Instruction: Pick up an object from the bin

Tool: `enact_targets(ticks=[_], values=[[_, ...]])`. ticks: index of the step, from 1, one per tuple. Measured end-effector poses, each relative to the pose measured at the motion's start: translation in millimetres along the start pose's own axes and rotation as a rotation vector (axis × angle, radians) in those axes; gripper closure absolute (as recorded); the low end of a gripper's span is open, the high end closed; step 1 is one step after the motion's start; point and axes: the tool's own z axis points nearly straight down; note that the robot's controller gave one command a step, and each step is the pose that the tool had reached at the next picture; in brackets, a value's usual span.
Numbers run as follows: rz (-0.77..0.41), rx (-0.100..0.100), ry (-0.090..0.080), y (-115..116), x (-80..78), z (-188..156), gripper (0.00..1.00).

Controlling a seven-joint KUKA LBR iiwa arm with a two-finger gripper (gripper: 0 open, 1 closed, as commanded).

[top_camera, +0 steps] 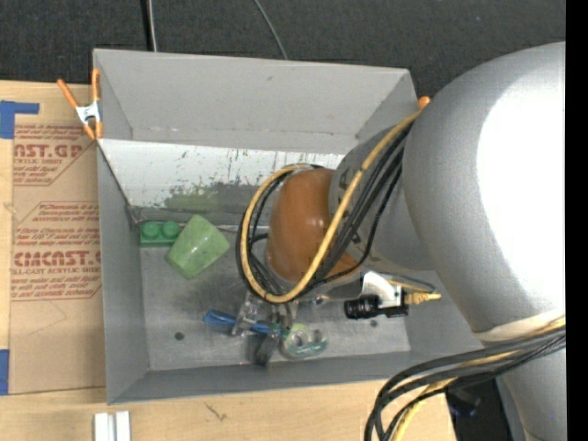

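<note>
My gripper (263, 327) is low in the bin near the front wall, under the orange wrist cover. A small blue piece (219, 320) lies just to its left on the bin floor. A clear, greenish round thing (303, 343) lies just to its right. A small dark piece (260, 354) sits right below it against the front wall. Whether anything is between the jaws is hidden by the metal parts and cables.
A pale green cup (197, 245) lies tipped at the back left of the floor. Behind it, a dark green studded brick (159, 232) rests against the back wall. The arm and its cables cover the right half of the bin.
</note>
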Motion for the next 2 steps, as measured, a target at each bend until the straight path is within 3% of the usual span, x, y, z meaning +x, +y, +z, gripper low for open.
enact_targets(ticks=[1, 2], values=[[-0.001, -0.002, -0.002, 1.5, -1.9, -94.4, 1.00], [-0.002, 0.002, 0.004, 1.7, -1.7, -94.8, 1.00]])
